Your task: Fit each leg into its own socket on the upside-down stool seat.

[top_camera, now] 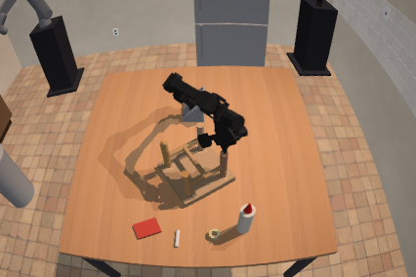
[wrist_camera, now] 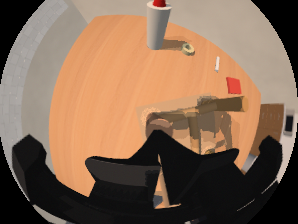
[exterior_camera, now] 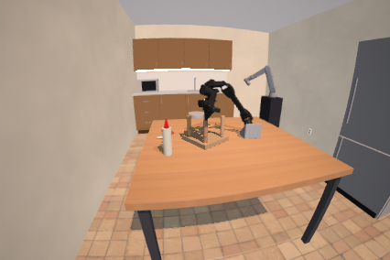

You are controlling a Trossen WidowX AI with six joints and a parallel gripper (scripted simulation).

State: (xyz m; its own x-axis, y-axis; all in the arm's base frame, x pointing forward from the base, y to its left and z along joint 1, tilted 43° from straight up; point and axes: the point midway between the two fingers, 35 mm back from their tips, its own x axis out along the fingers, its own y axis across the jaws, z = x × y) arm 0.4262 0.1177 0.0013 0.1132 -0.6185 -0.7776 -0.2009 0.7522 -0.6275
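Shows upturned stool (top_camera: 208, 191) (exterior_camera: 207, 144) (wrist_camera: 145, 112) at mid-table, seat down, four legs upright. Note gripper (top_camera: 225, 148) (exterior_camera: 207, 118) (wrist_camera: 156, 133) clenched on nothing, fingertips at the top of one leg (top_camera: 224, 166) (exterior_camera: 205, 133) (wrist_camera: 159, 125); cannot tell contact from narrow gap. Observe, beyond the seat's edge, red-tipped white bottle (top_camera: 245, 220) (exterior_camera: 167, 142) (wrist_camera: 157, 27), upright, near pale ring (top_camera: 209, 235) (wrist_camera: 184, 50), white stick (top_camera: 177, 238) (wrist_camera: 217, 64) and red pad (top_camera: 146, 227) (wrist_camera: 233, 85).
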